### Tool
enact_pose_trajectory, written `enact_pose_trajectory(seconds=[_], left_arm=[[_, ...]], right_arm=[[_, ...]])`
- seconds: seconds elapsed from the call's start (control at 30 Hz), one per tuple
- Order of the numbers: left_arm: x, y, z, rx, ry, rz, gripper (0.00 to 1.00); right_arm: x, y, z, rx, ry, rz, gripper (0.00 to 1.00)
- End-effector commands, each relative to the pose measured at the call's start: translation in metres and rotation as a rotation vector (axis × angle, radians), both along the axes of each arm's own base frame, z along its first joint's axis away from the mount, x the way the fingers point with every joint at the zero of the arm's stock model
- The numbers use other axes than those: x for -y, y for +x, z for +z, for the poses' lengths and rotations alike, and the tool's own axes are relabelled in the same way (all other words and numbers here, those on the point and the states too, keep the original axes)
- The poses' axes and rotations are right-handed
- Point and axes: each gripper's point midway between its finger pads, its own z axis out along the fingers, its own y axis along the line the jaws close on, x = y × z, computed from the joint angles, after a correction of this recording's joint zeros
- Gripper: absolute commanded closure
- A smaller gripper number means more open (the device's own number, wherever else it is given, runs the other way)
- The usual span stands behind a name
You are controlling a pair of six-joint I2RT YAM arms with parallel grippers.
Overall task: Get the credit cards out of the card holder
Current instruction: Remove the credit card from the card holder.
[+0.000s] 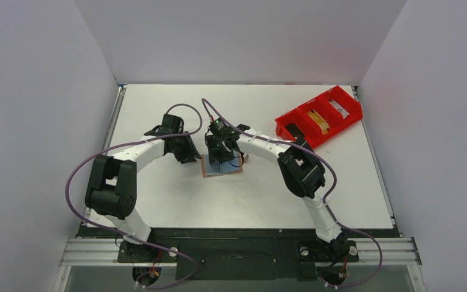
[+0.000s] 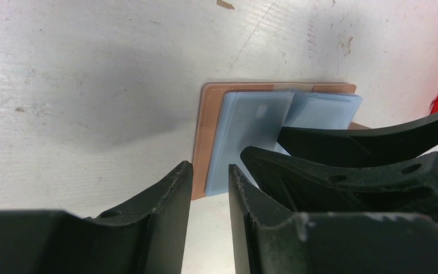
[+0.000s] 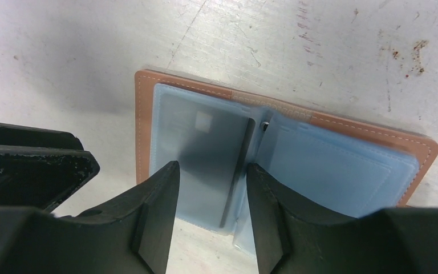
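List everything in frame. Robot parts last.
table: one, white, under everything
card holder: one, tan-brown outside with pale blue sleeves, lying open at the table's middle
card: at least one, greyish through its sleeve, total cannot be told
red tray: one, red, far right of the table, with compartments
yellow item: one, yellow, tray's middle compartment
pale item: one, whitish-grey, tray's far compartment
cables: two, purple, looped along the arms
arms: two, black and white, left arm and right arm reaching in to the holder
left gripper: one, black, jaws apart at the holder's left edge
right gripper: one, black, jaws apart over the card's page
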Motion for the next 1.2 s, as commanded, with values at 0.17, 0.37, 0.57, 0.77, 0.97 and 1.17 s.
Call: enact_pose_trajectory(seconds=[0.17,0.37,0.57,0.77,0.97,1.17], left_arm=[[0.002,0.003,0.01,0.042,-0.018,-0.02,0.76],[0.007,0.0,0.005,0.029,-0.037,-0.035,0.76],[0.018,0.0,0.003,0.023,-0.056,-0.065,0.76],[0.032,0.003,0.0,0.015,-0.07,-0.097,0.76],[0.043,0.009,-0.006,0.009,-0.075,-0.112,0.75],[0.047,0.011,-0.009,0.006,-0.064,-0.12,0.75]], right_arm=[[0.011,-0.016,-0.028,-0.076,-0.026,0.033,0.73],[0.021,-0.021,-0.04,-0.131,0.029,0.018,0.89],[0.032,-0.021,-0.051,-0.172,0.061,-0.008,0.98],[0.036,-0.022,-0.057,-0.202,0.095,-0.03,1.0],[0.042,-0.023,-0.062,-0.224,0.112,-0.046,1.0],[0.046,-0.022,-0.065,-0.232,0.123,-0.058,1.0]])
